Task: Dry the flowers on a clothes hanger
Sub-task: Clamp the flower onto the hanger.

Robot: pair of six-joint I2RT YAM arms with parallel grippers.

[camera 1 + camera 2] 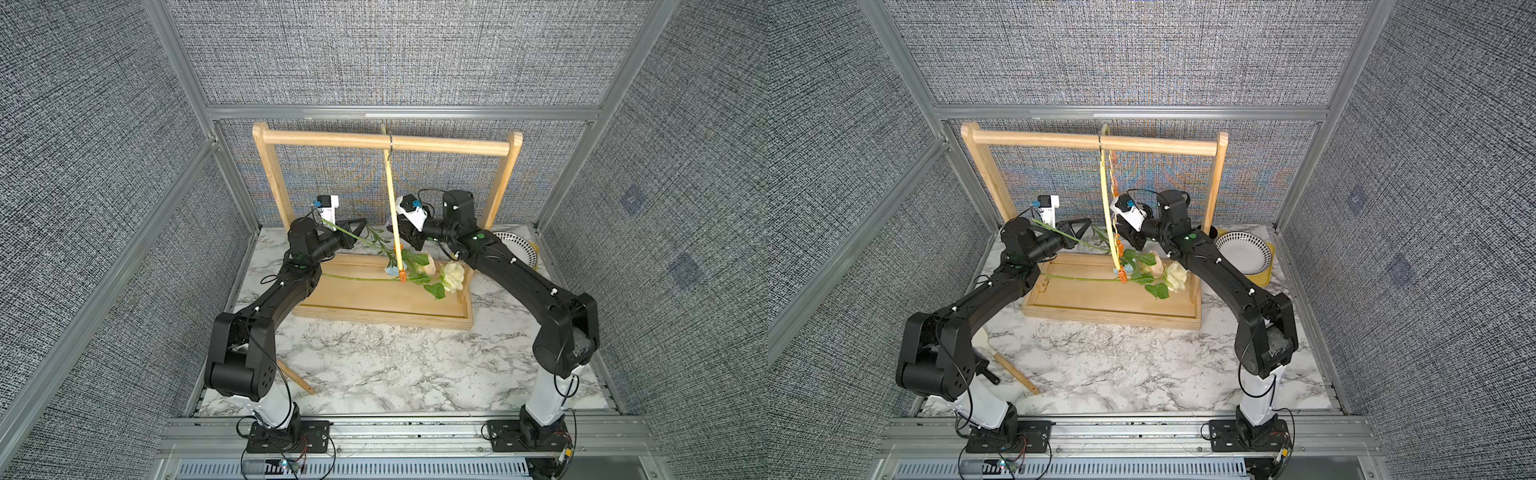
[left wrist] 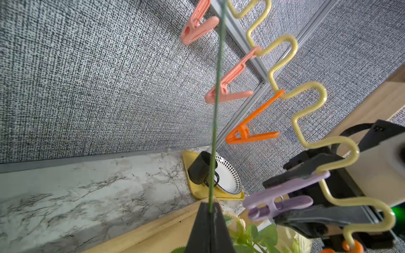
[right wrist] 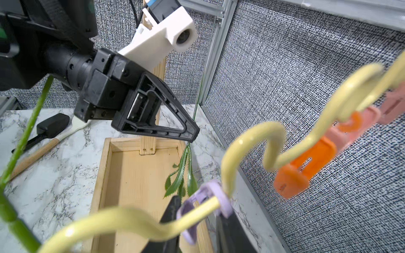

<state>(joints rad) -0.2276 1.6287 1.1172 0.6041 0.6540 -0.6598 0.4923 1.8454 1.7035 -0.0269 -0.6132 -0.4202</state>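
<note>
The pale yellow clothes hanger [image 1: 393,216] hangs edge-on from the wooden rack's top bar. Its wavy bar [image 2: 311,92] carries pink, orange and purple clips. My left gripper [image 2: 210,210] is shut on the thin green stem [image 2: 217,98] of the blue flower [image 1: 390,271], just left of the hanger. My right gripper [image 3: 201,221] is part open around the purple clip [image 2: 282,196], right of the hanger. The peach rose [image 1: 428,264] and the cream-white rose [image 1: 453,276] hang over the wooden base. The white rose's long stem [image 1: 357,278] hangs above the base.
The light-wood rack frame [image 1: 390,143] stands on a wooden base tray [image 1: 374,303] at the back of the marble table. A patterned plate [image 1: 1246,251] and black mug [image 2: 200,167] sit on a yellow tray at back right. A wooden-handled spatula [image 1: 1015,372] lies near the left arm.
</note>
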